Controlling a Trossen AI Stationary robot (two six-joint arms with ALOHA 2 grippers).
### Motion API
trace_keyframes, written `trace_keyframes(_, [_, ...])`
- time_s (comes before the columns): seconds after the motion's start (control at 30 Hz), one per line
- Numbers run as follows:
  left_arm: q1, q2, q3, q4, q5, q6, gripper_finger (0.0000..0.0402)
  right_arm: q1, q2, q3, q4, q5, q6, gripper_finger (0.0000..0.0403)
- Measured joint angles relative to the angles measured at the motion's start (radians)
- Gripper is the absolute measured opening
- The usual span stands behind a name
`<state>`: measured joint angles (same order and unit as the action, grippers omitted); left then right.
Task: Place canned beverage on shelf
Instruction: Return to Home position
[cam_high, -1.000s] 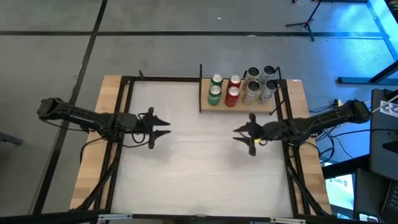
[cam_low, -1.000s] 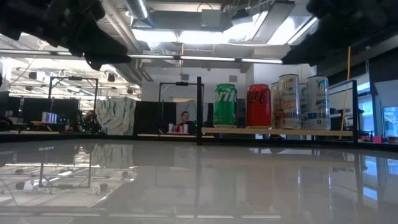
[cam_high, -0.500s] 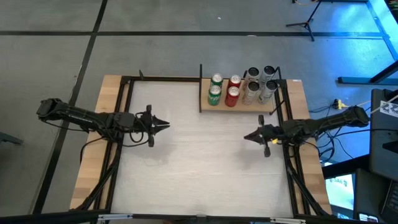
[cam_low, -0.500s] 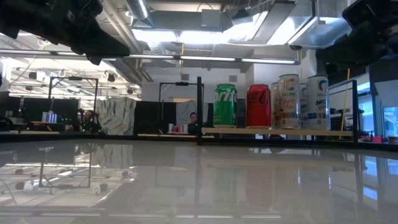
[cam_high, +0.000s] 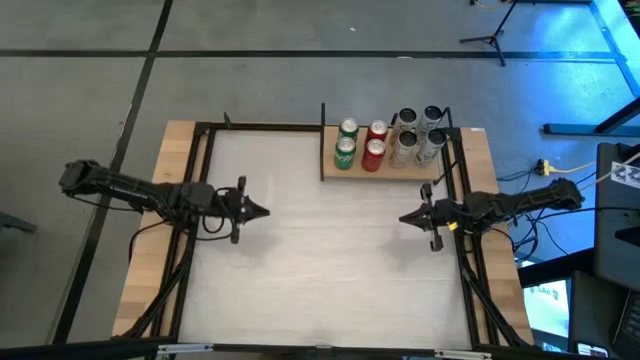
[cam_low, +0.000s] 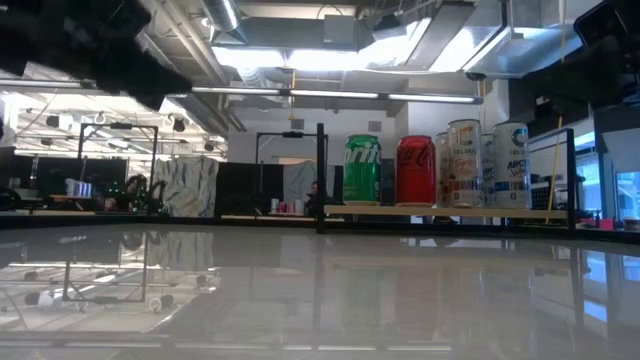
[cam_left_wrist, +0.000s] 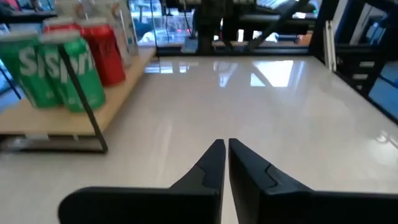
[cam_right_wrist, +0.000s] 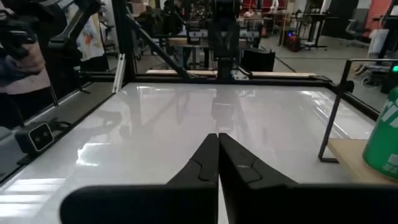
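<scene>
Standing on the pale wooden shelf board (cam_high: 392, 172), at the far right of the white tabletop (cam_high: 320, 270), are two green soda cans (cam_high: 344, 152), two red soda cans (cam_high: 373, 152) and four silver cans (cam_high: 403, 146), in paired rows. Left hand (cam_high: 262, 211) hovers over the tabletop's left side, right hand (cam_high: 404, 218) over its right, near the shelf. Each hand has its fingers pressed together and is empty.
</scene>
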<state>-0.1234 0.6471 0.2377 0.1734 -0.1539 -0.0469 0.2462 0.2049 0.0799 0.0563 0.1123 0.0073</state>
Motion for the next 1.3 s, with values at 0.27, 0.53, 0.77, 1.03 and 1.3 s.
trace_keyframes(0.27, [0.001, -0.205, -0.175, 0.079, -0.001, -0.049, 0.0001, 0.0, -0.047, -0.017, 0.0, 0.008, -0.038, 0.0001])
trace_keyframes(0.53, [0.0, -0.422, -0.23, -0.032, -0.047, -0.056, 0.0002, 0.0, -0.046, -0.028, -0.003, -0.015, -0.033, 0.0001])
trace_keyframes(0.77, [0.001, -0.526, -0.23, -0.116, -0.052, -0.05, 0.0002, 0.0, -0.047, -0.073, 0.05, 0.004, -0.018, 0.0001])
trace_keyframes(1.03, [0.001, -0.537, -0.23, -0.131, -0.046, -0.048, 0.0002, 0.001, -0.044, -0.072, -0.023, -0.027, -0.011, 0.0001])
trace_keyframes(1.3, [0.001, -0.537, -0.23, -0.129, -0.046, -0.048, 0.0002, 0.002, -0.031, -0.072, -0.029, -0.071, 0.099, 0.0001])
